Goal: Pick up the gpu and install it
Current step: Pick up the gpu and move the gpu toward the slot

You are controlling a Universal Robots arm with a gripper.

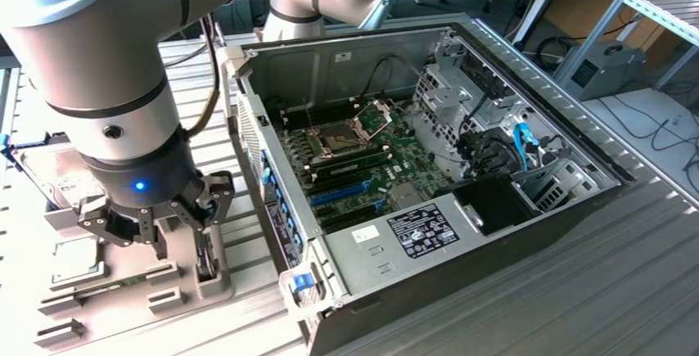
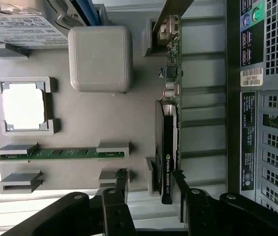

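Black fingers (image 2: 119,189) of my claw (image 2: 150,176) are standing wide apart and gripping nothing. I am hovering over the gpu (image 2: 167,147), and one end of it is sitting between my fingertips, closer to one of them; I cannot tell whether that one is touching it. The gpu is standing on edge in a slot of the grey holder tray (image 2: 79,123), on the side nearest the open computer case (image 2: 266,123). Further out on the tray, a memory stick (image 2: 60,153) is lying in its brackets, a square processor chip (image 2: 23,105) is resting in its frame, and a labelled hard drive (image 2: 20,24) is sitting at the far corner.
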